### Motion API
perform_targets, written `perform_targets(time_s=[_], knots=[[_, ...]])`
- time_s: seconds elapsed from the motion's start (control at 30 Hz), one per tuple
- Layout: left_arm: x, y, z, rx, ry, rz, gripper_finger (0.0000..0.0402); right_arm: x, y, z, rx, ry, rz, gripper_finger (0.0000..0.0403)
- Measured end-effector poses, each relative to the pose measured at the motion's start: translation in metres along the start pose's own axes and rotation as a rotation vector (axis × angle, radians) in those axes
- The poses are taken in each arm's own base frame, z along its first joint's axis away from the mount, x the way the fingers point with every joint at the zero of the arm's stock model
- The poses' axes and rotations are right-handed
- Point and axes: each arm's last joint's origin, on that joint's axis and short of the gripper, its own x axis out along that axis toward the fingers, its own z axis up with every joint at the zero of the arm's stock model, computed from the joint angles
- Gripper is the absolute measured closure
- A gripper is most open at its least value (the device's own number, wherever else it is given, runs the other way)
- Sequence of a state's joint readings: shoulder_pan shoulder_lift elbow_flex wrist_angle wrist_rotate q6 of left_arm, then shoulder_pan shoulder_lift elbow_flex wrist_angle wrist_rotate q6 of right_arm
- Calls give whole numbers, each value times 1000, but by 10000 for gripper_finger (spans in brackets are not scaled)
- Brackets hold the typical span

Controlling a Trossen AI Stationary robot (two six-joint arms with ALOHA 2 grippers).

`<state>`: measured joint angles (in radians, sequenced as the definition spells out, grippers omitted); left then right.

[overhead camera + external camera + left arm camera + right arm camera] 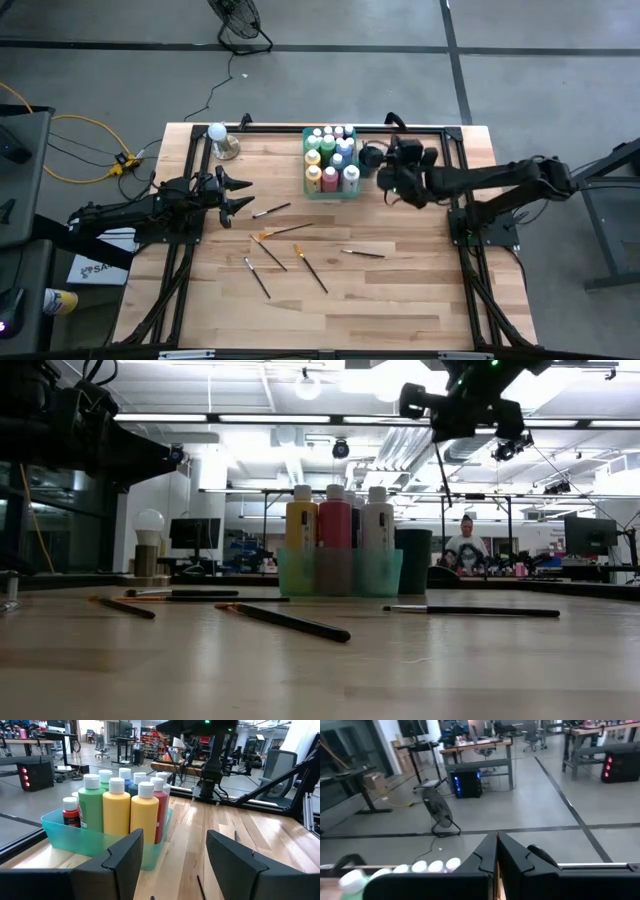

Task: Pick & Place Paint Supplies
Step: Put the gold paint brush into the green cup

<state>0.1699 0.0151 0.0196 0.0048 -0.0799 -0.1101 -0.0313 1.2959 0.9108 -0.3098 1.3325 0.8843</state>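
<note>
Bottles (331, 160) packed in green bin (331, 192), just left of right gripper (372, 160), fingers pressed shut, holding a paintbrush. Left gripper (243, 192) half open, empty, low over the table. Brushes (283, 232) scattered on wood right beside and past left gripper.

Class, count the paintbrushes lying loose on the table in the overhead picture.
6 paintbrushes: one near the left gripper, four clustered mid-table, one farther right. Others may hide inside the tray.

Smooth wooden table (400, 290), translucent plastic bin (60, 827) (glossy bottles (116, 810)).
</note>
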Motion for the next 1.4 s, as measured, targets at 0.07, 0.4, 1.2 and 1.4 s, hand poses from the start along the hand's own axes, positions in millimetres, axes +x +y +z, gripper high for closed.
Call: perform_targets(time_s=[0.07, 0.4, 1.2, 1.4], knots=[[0, 0, 0, 0, 0, 0, 190, 11, 0, 4, -9, 11, 1, 399], [0, 0, 0, 0, 0, 0, 190, 67, 10, 20, -145, 8, 135, 400], [0, 0, 0, 0, 1, -1, 190, 109, 16, 4, -226, 54, 325, 400], [0, 0, 0, 0, 1, -1, 190, 113, 19, -6, -242, 69, 324, 394]])
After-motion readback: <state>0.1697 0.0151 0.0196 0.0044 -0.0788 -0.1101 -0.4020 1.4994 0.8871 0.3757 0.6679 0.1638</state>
